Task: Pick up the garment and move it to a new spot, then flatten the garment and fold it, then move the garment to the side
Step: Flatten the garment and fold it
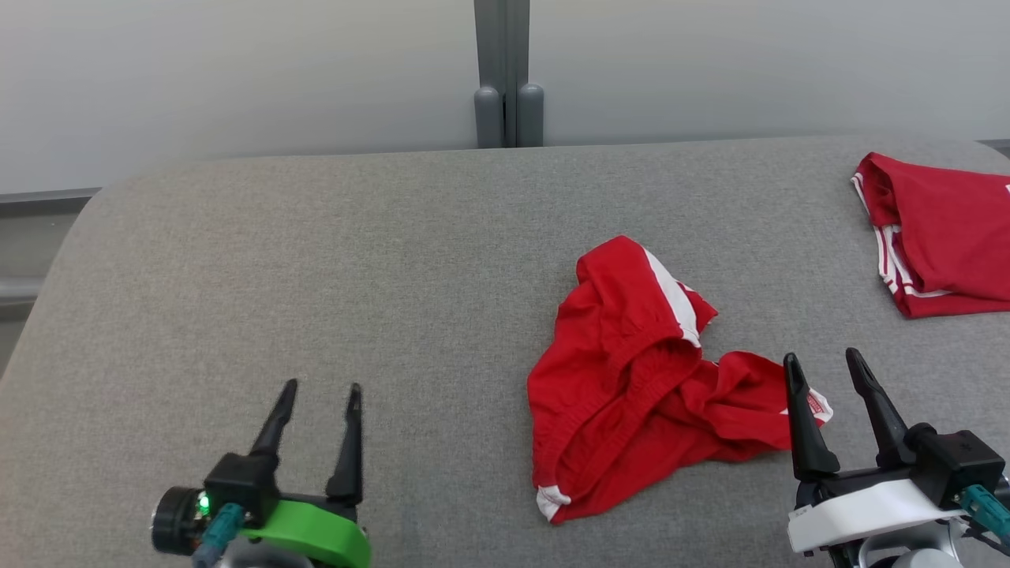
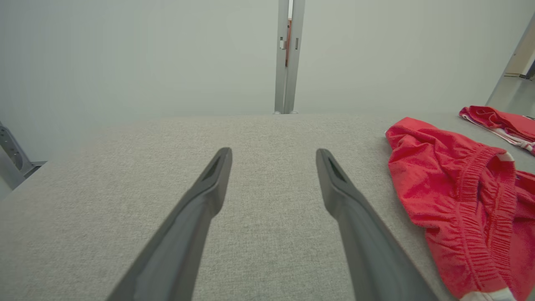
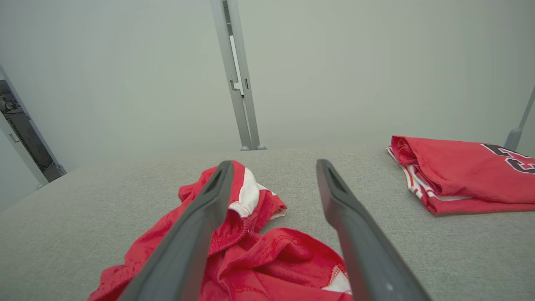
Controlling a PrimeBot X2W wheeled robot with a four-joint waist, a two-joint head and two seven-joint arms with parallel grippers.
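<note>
The red shorts (image 1: 623, 379) lie crumpled right of centre on the grey table (image 1: 316, 260), and their folds hide much of their shape. The right pincer (image 1: 822, 359) stands open and empty, one finger overlapping their edge. The left pincer (image 1: 322, 388) gapes empty, well apart. A folded red jersey (image 1: 947, 237) is cut off at the right.

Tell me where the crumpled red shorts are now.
In the head view the crumpled red shorts lie right of centre on the grey table, left of the right claw, the folded red jersey beyond.
</note>
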